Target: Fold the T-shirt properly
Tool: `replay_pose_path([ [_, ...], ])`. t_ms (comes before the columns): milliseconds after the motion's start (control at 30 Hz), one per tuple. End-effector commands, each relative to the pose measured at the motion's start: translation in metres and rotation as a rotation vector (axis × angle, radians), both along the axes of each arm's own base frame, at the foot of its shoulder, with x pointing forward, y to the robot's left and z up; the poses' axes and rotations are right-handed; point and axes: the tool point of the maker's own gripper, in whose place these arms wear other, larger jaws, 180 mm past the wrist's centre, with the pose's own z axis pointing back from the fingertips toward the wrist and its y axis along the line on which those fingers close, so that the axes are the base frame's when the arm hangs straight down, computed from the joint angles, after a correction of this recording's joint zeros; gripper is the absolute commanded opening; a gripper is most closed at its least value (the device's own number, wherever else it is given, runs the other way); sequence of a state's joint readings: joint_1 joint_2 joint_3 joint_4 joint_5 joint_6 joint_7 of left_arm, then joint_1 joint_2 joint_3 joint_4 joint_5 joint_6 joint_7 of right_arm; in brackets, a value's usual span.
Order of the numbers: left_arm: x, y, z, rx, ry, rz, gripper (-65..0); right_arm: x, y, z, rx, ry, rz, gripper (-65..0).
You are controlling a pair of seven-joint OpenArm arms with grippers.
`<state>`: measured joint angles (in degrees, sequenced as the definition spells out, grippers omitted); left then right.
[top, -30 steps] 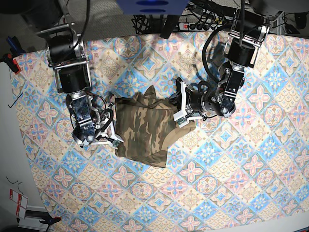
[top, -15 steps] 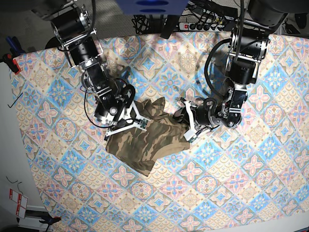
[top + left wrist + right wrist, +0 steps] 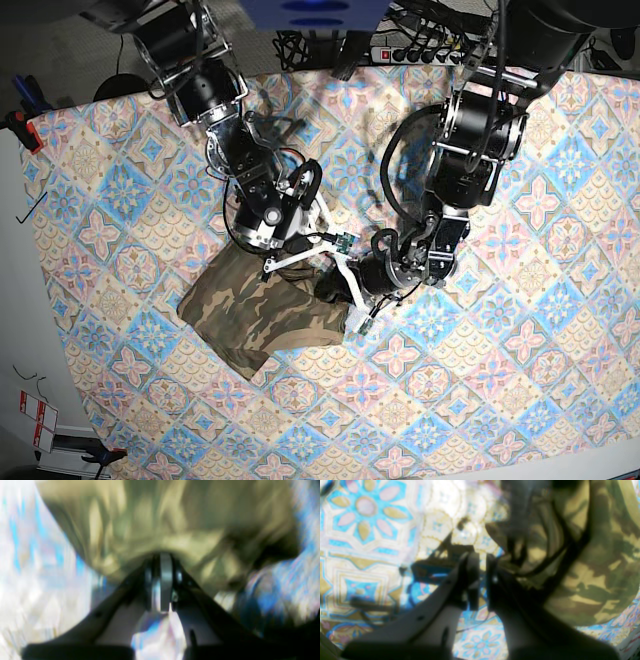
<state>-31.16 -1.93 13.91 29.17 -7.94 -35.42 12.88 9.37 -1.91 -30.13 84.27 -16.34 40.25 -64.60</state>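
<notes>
**A:** Looking at arm pose first. Both arms reach in from the top edge and converge at the middle of the table. Right arm (image 3: 235,150) comes down from the upper left, forearm angled down and toward centre. Left arm (image 3: 465,150) drops from the upper right, then its wrist bends back toward centre.

**B:** Claws?

**A:** Right gripper (image 3: 330,243) sits at the upper right edge of the T-shirt (image 3: 265,310), jaws together. Wrist view is blurred; can't tell whether any fabric is pinched between them. Left gripper (image 3: 358,305) is at the shirt's right end, jaws together too. Left wrist view shows the closed tips (image 3: 160,580) right at the edge of the camo fabric (image 3: 160,520), apparently clamped on it, though blur keeps me from being certain. The two grippers are near each other.

**B:** Shirt position?

**A:** Bunched in a lumpy band just below centre, lying on the cloth, running from lower left up to the grippers.

**B:** Surface, room?

**A:** Patterned tablecloth (image 3: 520,330), pastel blue, pink and tan tiles, covers the whole table. Dark floor behind the top edge, power strip (image 3: 420,52) and a tangle of black cables there. White surface along the left side, red clamp (image 3: 18,125) at the left cloth edge.
</notes>
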Motion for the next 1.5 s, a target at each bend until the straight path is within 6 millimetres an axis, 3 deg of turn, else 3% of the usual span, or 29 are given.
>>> replay_pose_path([
  [0, 0.036, 0.004, 0.034, -0.03, -0.107, 0.069, -60.4, 0.013, 0.007, 0.015, 0.021, -0.047, -0.001, -60.2],
  [167, 0.064, 0.034, 0.042, 0.042, -0.185, 0.23, -60.4, 0.014, -0.001, 0.014, 0.015, -0.047, -0.016, -60.2],
  [267, 0.062, 0.039, 0.037, 0.059, -0.18, 0.235, -60.8, 0.016, -0.016, 0.013, -0.014, -0.058, -0.02, -60.2],
  [367, 0.04, 0.053, 0.011, 0.085, -0.131, 0.242, -60.9, 0.018, -0.035, 0.017, -0.052, -0.075, -0.039, -60.2],
  [500, 0.01, 0.065, 0.003, 0.114, -0.157, 0.22, -61.0, 0.033, -0.086, 0.032, -0.069, -0.094, -0.224, -60.2],
  [633, -0.018, 0.07, 0.031, 0.162, -0.235, 0.155, -60.9, 0.04, -0.144, 0.044, -0.067, -0.108, -0.434, -60.3],
  [800, -0.055, 0.077, 0.073, 0.243, -0.296, 0.098, -60.9, 0.041, -0.184, 0.071, -0.058, -0.18, -0.581, -60.3],
  [900, -0.075, 0.102, 0.082, 0.288, -0.264, 0.158, -60.9, 0.03, -0.206, 0.086, -0.056, -0.211, -0.687, -60.3],
  [967, -0.091, 0.113, 0.08, 0.309, -0.227, 0.191, -60.9, 0.016, -0.214, 0.086, -0.049, -0.212, -0.741, -60.4],
  [1200, -0.148, 0.149, 0.078, 0.365, -0.153, 0.267, -61.0, -0.036, -0.239, 0.062, -0.088, -0.14, -0.854, -60.4],
  [1467, -0.215, 0.148, 0.049, 0.384, -0.014, 0.241, -61.1, -0.101, -0.256, 0.035, -0.139, -0.021, -0.948, -60.4],
])
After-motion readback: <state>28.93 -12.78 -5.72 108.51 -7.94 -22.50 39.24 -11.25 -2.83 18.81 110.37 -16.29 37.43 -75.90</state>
